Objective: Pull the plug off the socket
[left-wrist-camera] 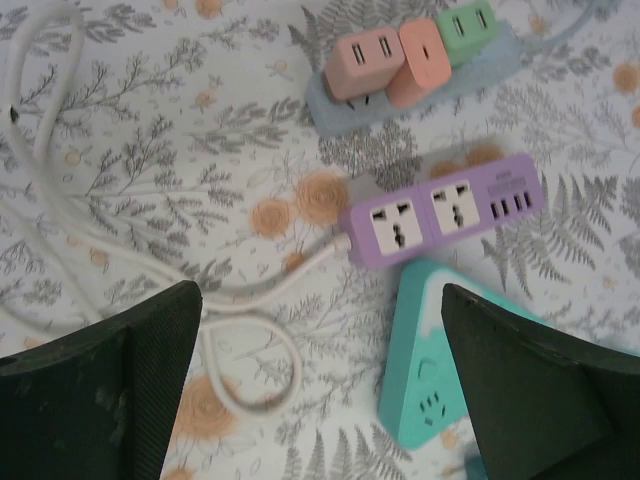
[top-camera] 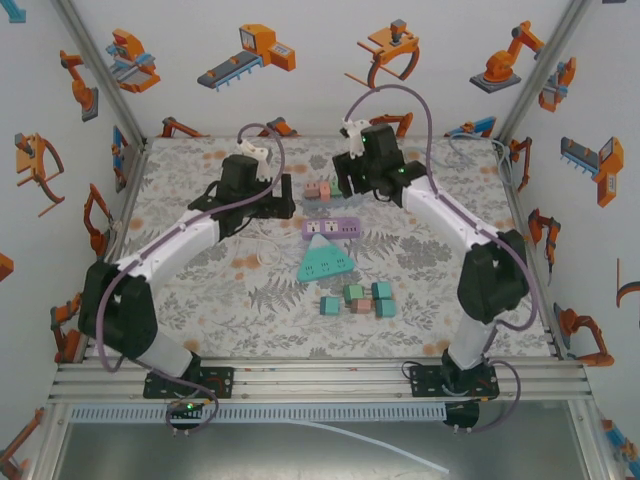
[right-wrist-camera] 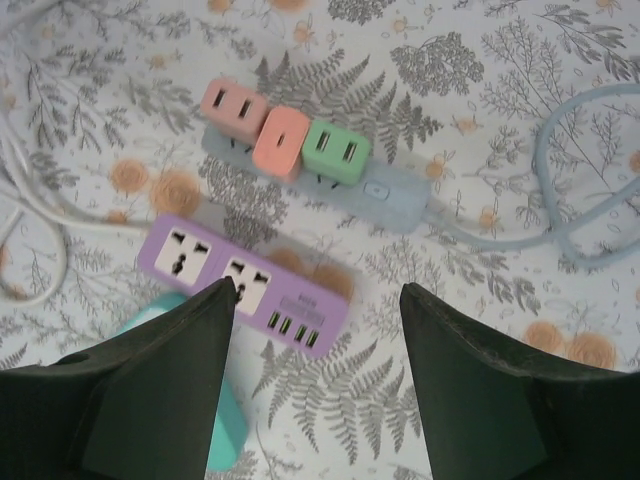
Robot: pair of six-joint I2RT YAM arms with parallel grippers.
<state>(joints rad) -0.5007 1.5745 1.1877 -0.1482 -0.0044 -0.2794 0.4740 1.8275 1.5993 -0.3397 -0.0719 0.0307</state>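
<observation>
Right end effector: right end effector (right-wrist-camera: 316,290) has its fingers partway apart with nothing between them, hovering over the fern-printed tabletop (right-wrist-camera: 480,330).
Left end effector: left end effector (left-wrist-camera: 320,290) is spread wide and empty too.
Task thing: the pale blue plastic power strip (right-wrist-camera: 385,190) lies ahead of the right end effector, past the purple plastic power strip (right-wrist-camera: 200,255) that sits just in front of its left finger.
Plugs: a pink square plug (right-wrist-camera: 232,108), an orange square plug (right-wrist-camera: 282,143) and a green square plug (right-wrist-camera: 335,152) stand in a row on it. The orange one looks cocked next to its neighbours.
Step in hand: my guess is lining up for a grab, probably on the orange one.
How I'd do it: reach forward over the purple strip and centre the fingers on the orange plug's two free sides, not the sides facing pink and green. Close firmly, then pull straight up along the pins.
Helper: from the left end effector, the blue strip is ahead and to its right. Pinning it down would stop the whole thing lifting.
Watch out: the neighbours are touching or nearly so, so a finger could easily clip one.
</observation>
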